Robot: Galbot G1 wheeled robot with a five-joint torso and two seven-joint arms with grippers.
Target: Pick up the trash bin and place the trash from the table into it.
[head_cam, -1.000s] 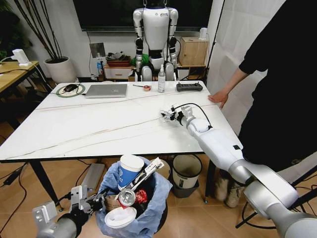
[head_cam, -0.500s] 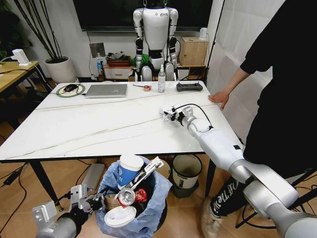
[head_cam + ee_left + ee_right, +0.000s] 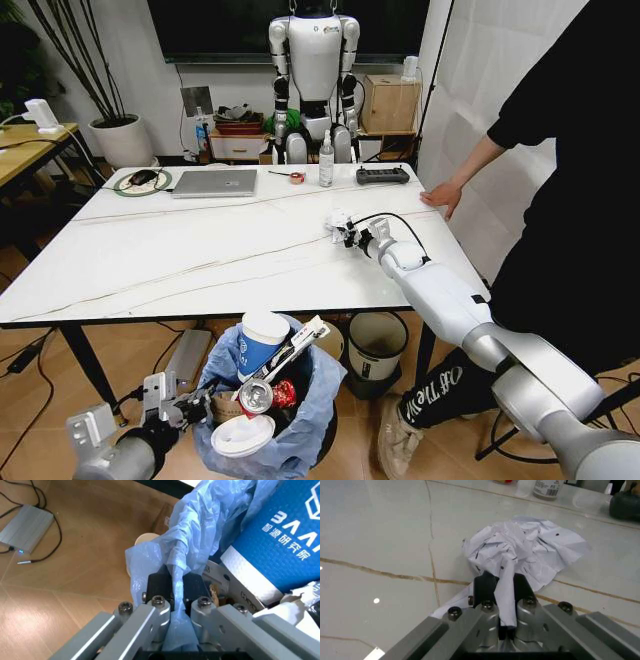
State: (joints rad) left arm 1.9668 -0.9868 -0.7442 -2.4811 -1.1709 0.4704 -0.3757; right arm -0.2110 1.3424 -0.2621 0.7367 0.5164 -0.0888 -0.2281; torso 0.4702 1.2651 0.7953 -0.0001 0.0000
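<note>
the tabletop (image 3: 200, 250) carried a crumpled white tissue (image 3: 520, 547) near its right side, pinched in the right gripper (image 3: 347, 233) jaws. below the front edge, the left gripper (image 3: 176, 592) jaws clamped the trash bin (image 3: 300, 420) liner, bin full of litter.

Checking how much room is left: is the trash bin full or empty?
Nearly full: the trash bin holds a blue paper cup, a can and a white lid, piled above its rim.

Bare table (image 3: 200, 255) stretches open toward the near edge; laptop (image 3: 214, 182), bottle (image 3: 326, 160) crowd the far side.
</note>
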